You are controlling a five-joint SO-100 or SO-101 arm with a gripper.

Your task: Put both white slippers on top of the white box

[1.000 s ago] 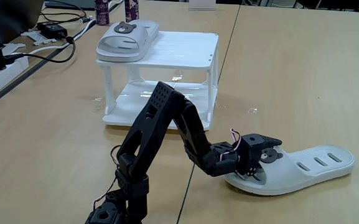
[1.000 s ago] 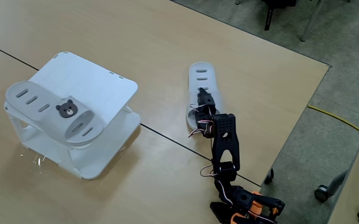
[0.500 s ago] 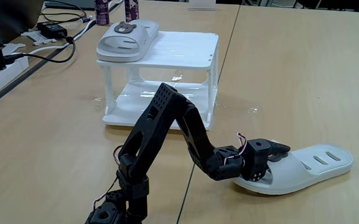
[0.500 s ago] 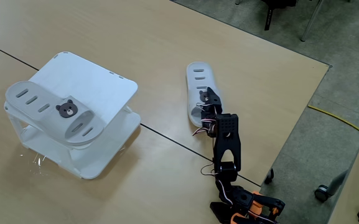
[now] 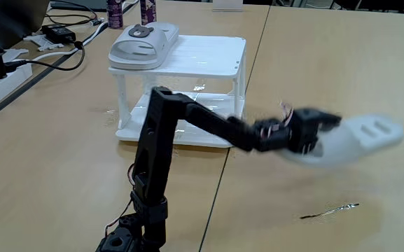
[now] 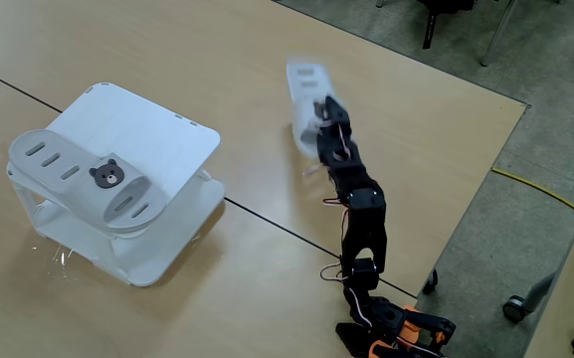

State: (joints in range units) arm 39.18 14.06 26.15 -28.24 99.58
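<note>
Table (image 5: 314, 63) looks like pale wood-grain laminate, smooth with a soft sheen, and there's a thin dark seam running under the arm. The gripper (image 5: 321, 133) and the whole arm (image 5: 161, 150) are matt black plastic, kinda 3D-printed looking, with a perforated panel showing in the high fixed view. The slipper (image 5: 356, 140) clamped in it is motion-blurred but reads as matt off-white rubber. Far off from the pincer, the white box (image 6: 147, 139) is glossy white plastic with a smooth top, and the second slipper (image 6: 83, 179) on it is the same dull rubber.
</note>
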